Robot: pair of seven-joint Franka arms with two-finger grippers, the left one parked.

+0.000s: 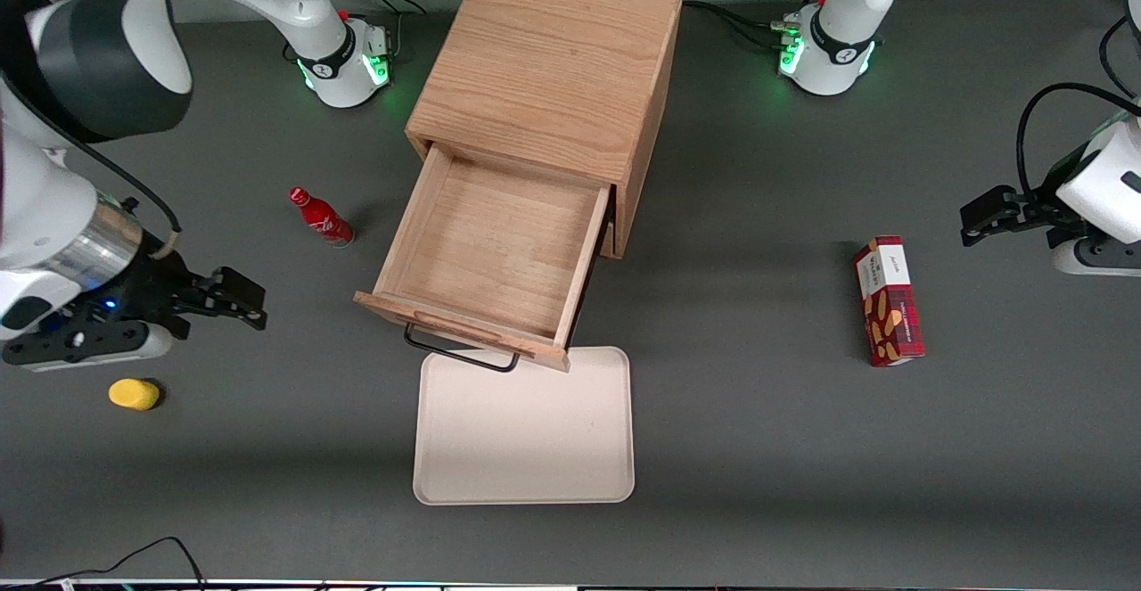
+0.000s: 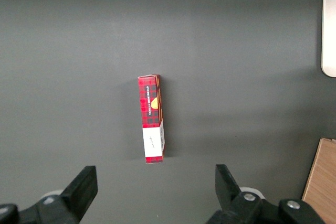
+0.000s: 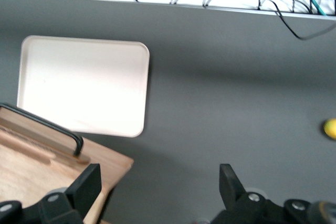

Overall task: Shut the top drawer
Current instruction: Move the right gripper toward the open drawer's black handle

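One drawer stands open: the shallow light oak top drawer is pulled well out of the light oak wooden cabinet, its empty box exposed, its front the part nearest the front camera. Black wire handle hangs under the raised strip on that front and overlaps the rim of the cream rectangular plastic tray, which lies flat on the grey table just in front of the drawer.

Right arm's black two-finger gripper hovers beside the drawer front, toward the working arm's end of the table, apart from the wood, fingers spread and empty. Wrist view confirms: both fingers wide apart, drawer corner and handle just beside one of them.

Small red bottle stands beside the drawer's side wall; yellow rounded object lies near the gripper; red patterned box lies toward the parked arm's end.

Judgement: approach not yet made. Best to bring the gripper in front of the drawer face, near its middle, then push straight along the slide line toward the cabinet. An off-centre push could skew the box and bind it. Keep clear of the handle loop and the tray rim.
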